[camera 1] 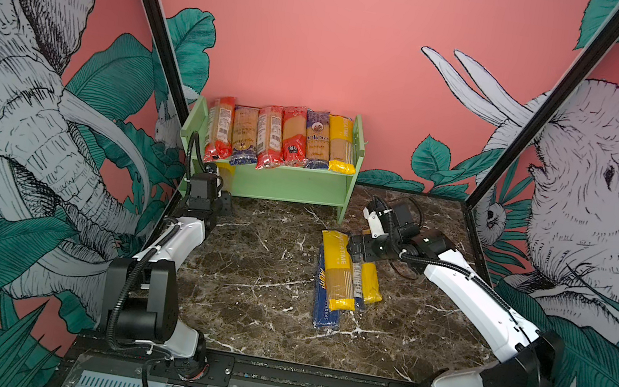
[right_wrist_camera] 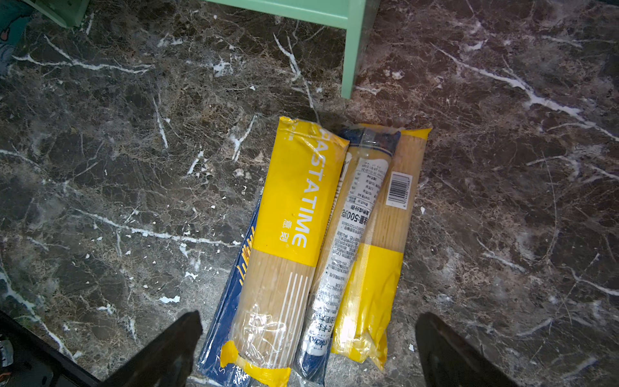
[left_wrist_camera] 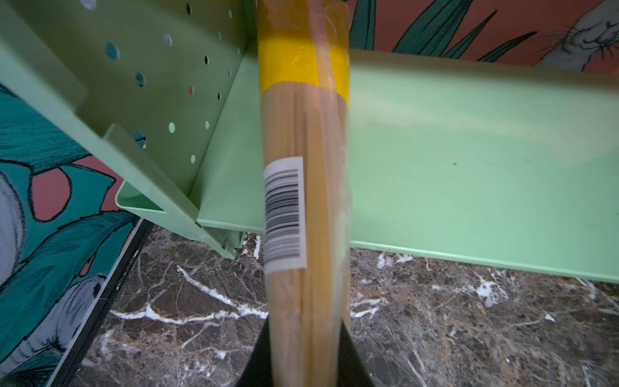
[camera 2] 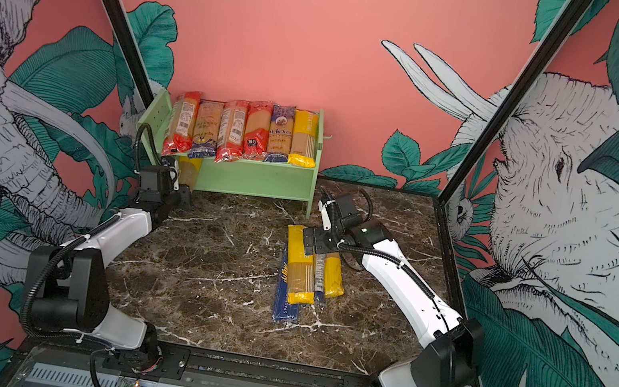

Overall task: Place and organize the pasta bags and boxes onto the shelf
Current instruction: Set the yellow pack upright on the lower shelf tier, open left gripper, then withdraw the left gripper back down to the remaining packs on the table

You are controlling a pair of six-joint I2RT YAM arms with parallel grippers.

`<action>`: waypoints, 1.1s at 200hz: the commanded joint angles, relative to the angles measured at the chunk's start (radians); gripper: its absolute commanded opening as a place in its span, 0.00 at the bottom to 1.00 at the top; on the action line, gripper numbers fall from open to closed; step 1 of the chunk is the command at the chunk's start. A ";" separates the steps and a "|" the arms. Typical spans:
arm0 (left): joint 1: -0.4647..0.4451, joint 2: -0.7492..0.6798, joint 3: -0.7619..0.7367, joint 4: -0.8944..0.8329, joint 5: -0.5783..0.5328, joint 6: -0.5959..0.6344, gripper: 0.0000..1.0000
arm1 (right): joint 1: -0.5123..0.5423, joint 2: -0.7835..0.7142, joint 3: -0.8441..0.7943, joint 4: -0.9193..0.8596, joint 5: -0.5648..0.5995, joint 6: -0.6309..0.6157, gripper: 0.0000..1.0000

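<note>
**Desk:** What is on the left?

**Photographer:** The left gripper (left_wrist_camera: 306, 335) works at the left end of the shelf (camera 1: 299, 191). Its jaws are set narrow, with one black finger (left_wrist_camera: 259, 362) pressed to each side of a yellow-banded spaghetti pack (left_wrist_camera: 301, 201). The pack carries a barcode label (left_wrist_camera: 284, 214) and points into the lower tier. Its far end reaches over the lower board (left_wrist_camera: 469, 150), just beside the peg-holed side panel (left_wrist_camera: 150, 83). Its near end hangs over the marble table (camera 1: 253, 270).

**Desk:** Does it rest on that board?

**Photographer:** I cannot tell.

**Desk:** And along the top of the shelf?

**Photographer:** Six packs (camera 1: 283, 135) lie side by side from panel to panel. Red-ended ones sit toward the left, and a purple-blue one and a yellow one are at the right.

**Desk:** The right side?

**Photographer:** The right gripper (right_wrist_camera: 310, 318) hangs over the far end of a pile of four packs (camera 1: 345, 276) on the table, near the shelf's right leg. Its jaws are spread wide and hold nothing, and one finger shows on either side of the pile. In both top views a dark-blue pack (camera 1: 324, 315) lies lowest at the left, with a yellow Pastatime pack (camera 1: 336, 266) on top of it. A slim blue-ended pack (camera 1: 359, 291) lies against that one, and a second yellow pack (camera 1: 372, 282) is at the right.
</note>
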 commanded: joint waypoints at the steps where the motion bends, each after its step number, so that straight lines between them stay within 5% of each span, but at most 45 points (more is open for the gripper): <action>1: 0.010 -0.037 0.070 0.150 -0.022 0.024 0.38 | -0.006 -0.020 0.023 -0.017 0.000 -0.019 0.99; 15: 0.013 -0.037 0.071 0.144 -0.033 0.025 0.48 | -0.006 -0.017 0.027 -0.018 0.001 -0.019 0.99; 59: 0.015 -0.049 0.072 0.107 -0.017 -0.002 0.54 | -0.006 -0.020 0.031 -0.023 0.000 -0.017 0.99; 161: 0.015 -0.224 -0.074 -0.026 0.011 -0.102 0.56 | -0.006 -0.068 0.003 -0.066 -0.001 0.017 0.99; 220: -0.032 -0.458 -0.211 -0.175 0.008 -0.223 0.55 | 0.037 -0.149 -0.051 -0.105 0.048 0.060 0.99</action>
